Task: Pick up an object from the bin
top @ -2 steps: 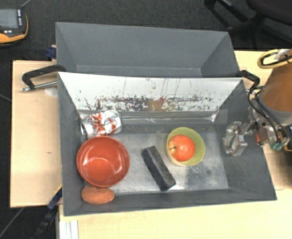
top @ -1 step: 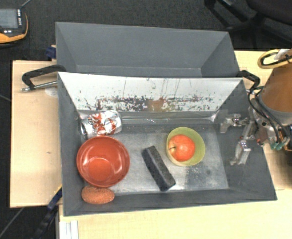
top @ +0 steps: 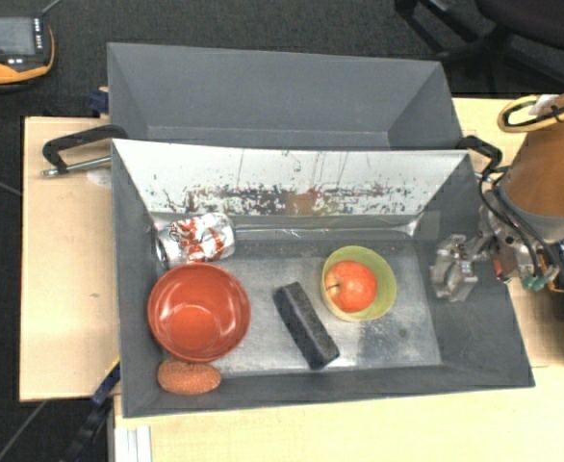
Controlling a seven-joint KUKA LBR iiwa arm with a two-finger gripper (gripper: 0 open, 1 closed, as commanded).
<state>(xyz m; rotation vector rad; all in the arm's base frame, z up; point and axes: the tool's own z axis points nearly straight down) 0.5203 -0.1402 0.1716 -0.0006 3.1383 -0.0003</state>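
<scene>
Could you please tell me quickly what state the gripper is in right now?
The gripper: cannot be told whether open or closed; it is by the right wall of the bin, apart from the green bowl holding the red apple.

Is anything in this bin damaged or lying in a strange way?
Yes: the red-and-white metal drink can at the back left, behind the red plastic bowl, looks crumpled and lies on its side.
</scene>
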